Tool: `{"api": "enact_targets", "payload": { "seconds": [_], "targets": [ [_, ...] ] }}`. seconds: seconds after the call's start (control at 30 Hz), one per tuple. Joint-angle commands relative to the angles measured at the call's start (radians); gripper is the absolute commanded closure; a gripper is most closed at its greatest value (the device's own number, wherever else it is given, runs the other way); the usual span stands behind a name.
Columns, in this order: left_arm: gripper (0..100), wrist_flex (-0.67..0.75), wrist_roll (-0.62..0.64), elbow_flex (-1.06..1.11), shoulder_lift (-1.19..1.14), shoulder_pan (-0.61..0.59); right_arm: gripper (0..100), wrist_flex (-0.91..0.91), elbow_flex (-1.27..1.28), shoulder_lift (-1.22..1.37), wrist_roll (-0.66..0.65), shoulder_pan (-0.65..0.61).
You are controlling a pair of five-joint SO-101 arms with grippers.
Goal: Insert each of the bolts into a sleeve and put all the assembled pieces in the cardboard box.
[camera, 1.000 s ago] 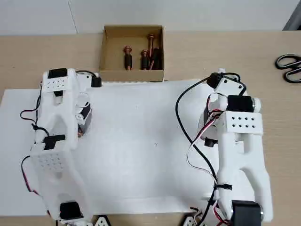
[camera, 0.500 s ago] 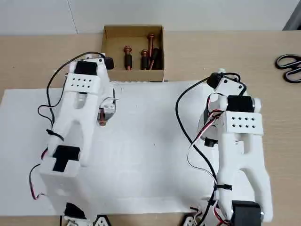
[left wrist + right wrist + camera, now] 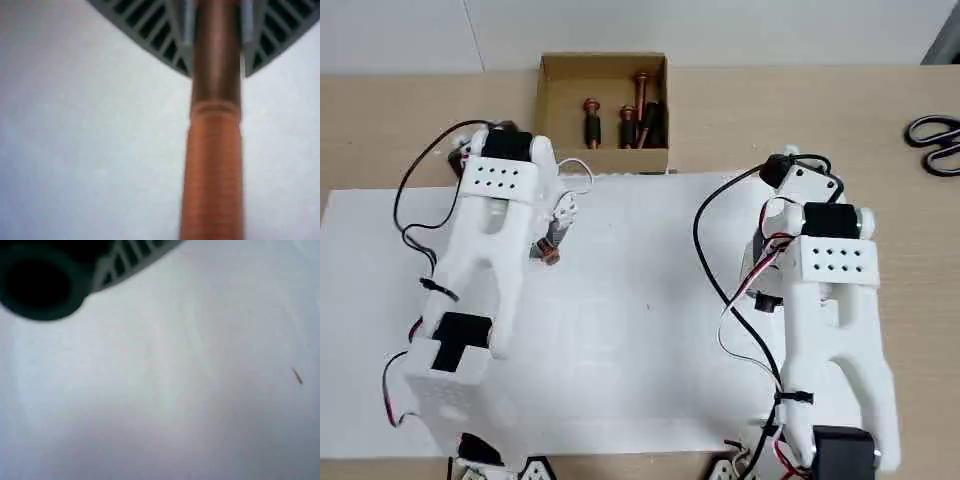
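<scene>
My left gripper (image 3: 552,238) hangs over the white sheet a little in front of the cardboard box (image 3: 550,110), shut on a copper bolt (image 3: 548,252). In the left wrist view the bolt (image 3: 215,165) runs out from between the grey jaws, its threaded end over the sheet. My right gripper (image 3: 766,288) stays low at the sheet's right side, under its arm. A black sleeve (image 3: 40,285) sits against its ribbed finger (image 3: 127,260), hollow end toward the camera. The box holds three assembled pieces (image 3: 627,125).
The white sheet (image 3: 640,340) covers most of the table between the arms. Black scissors (image 3: 935,145) lie at the far right edge. Loose cables loop beside both arms.
The left arm has swung from the sheet's left edge up and right toward the box, carrying the bolt. The right arm has stayed still.
</scene>
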State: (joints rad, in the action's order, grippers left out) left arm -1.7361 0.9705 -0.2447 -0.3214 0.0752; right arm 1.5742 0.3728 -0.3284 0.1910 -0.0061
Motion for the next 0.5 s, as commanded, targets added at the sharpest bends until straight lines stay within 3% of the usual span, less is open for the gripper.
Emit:
{"api": "enact_targets", "payload": {
  "seconds": [0.0, 0.27, 0.47],
  "targets": [
    [99, -0.011, 0.147, -0.002, 0.064, 0.006, 99.5, -0.007, -0.005, -0.035, -0.011, 0.007],
    [99, 0.06, 0.491, -0.004, 0.064, 0.002, 99.5, -0.007, 0.0, -0.035, -0.011, 0.007],
    [99, 0.061, 0.485, -0.002, 0.063, 0.002, 99.5, -0.015, 0.049, -0.041, -0.011, 0.004]
  ]
}}
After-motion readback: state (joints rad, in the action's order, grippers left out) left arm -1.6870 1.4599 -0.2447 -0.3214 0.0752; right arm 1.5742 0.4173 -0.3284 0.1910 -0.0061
